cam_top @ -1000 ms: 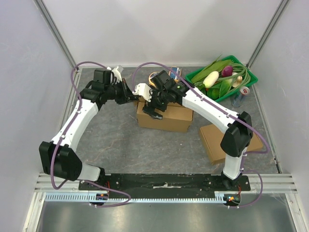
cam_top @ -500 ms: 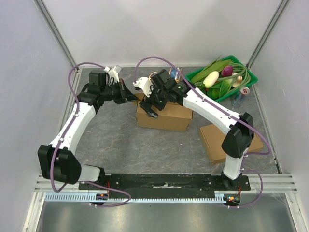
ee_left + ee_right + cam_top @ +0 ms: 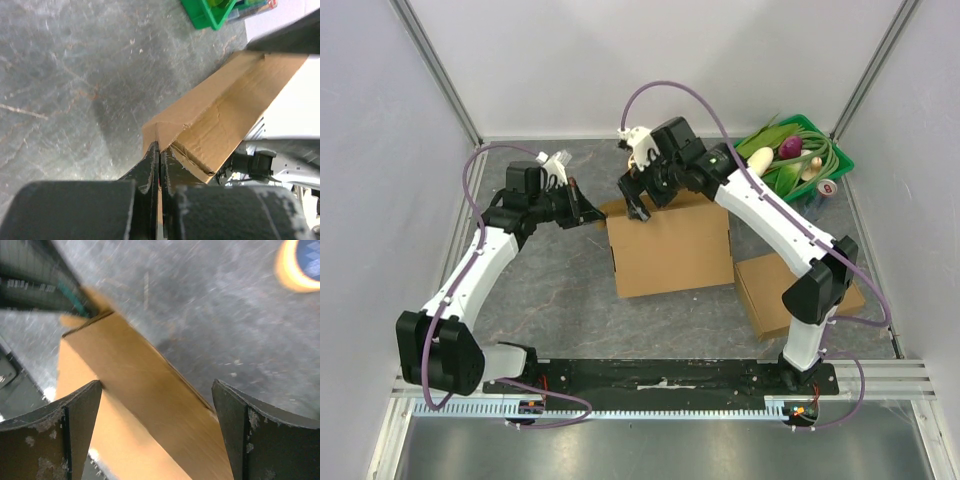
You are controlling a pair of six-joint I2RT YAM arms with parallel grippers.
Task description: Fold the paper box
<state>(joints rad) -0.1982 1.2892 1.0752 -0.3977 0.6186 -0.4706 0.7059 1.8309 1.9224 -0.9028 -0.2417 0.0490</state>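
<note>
L fingers (image 3: pixel 149 167) were pinched shut on a corner flap of the paper box (image 3: pixel 670 250). R fingers (image 3: pixel 80 425) stood wide apart, straddling the box's far edge w/o clamping it. The box sat mid-bench (image 3: pixel 550 290) between both arms, w/ one broad brown face turned up to the top cam and its far-left corner in the L grip.

Progress, as a guess: approx. midway. The cardboard looked raised out of flat into a body w/ creased edges, but no flap looked tucked or closed in any view, so end flaps and final squaring seemed left to do.

Around it: a second flat cardboard piece (image 3: pixel 757 290) lay just right of the box, partly under the R arm. A green basket (image 3: pixel 844 160) of veg sat at the far right w/ a small can (image 3: pixel 826 188) beside it, both apart from the box. A blurred orange-rimmed round thing (image 3: pixel 299 265) lay on the bench beyond the box; couldn't tell what. Nothing blocked the fold, tho the arms crowded the same corner.
</note>
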